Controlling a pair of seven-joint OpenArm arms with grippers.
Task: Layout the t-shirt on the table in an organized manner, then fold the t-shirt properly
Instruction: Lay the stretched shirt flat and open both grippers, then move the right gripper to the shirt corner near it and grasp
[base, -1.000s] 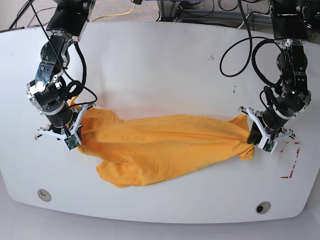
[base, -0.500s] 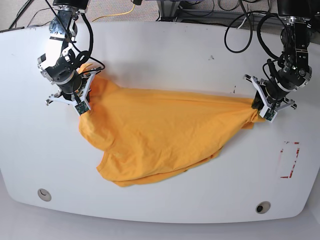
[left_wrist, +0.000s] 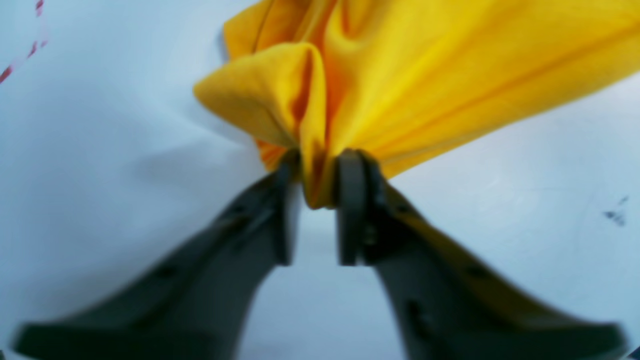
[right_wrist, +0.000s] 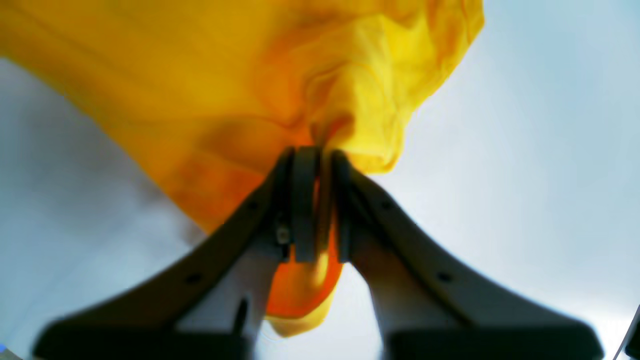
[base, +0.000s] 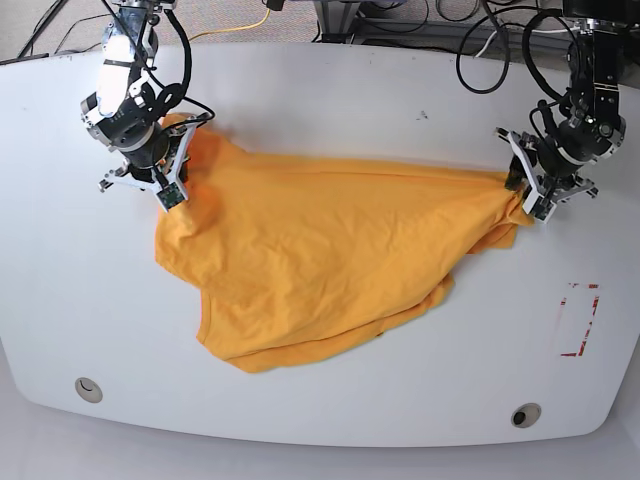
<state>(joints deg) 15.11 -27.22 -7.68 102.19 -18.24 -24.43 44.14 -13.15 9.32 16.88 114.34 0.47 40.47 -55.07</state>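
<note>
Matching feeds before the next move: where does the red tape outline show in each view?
Base: red tape outline at lower right on the table.
Left wrist: top left corner, blurred.
Right wrist: not in it.
Shared landmark: the t-shirt.

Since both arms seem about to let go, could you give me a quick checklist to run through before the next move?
1. Left gripper off the t-shirt: not ok, fingers parted but a fold sits between them.
2. Right gripper off the cloth: not ok, nearly closed on a bunch.
3. Shirt wholly on the table: not ok, far edge still held up between the grippers.
4. Shirt flat: not ok, wrinkled, lower edge folded.
5. Sleeves and collar spread: cannot tell.
</note>
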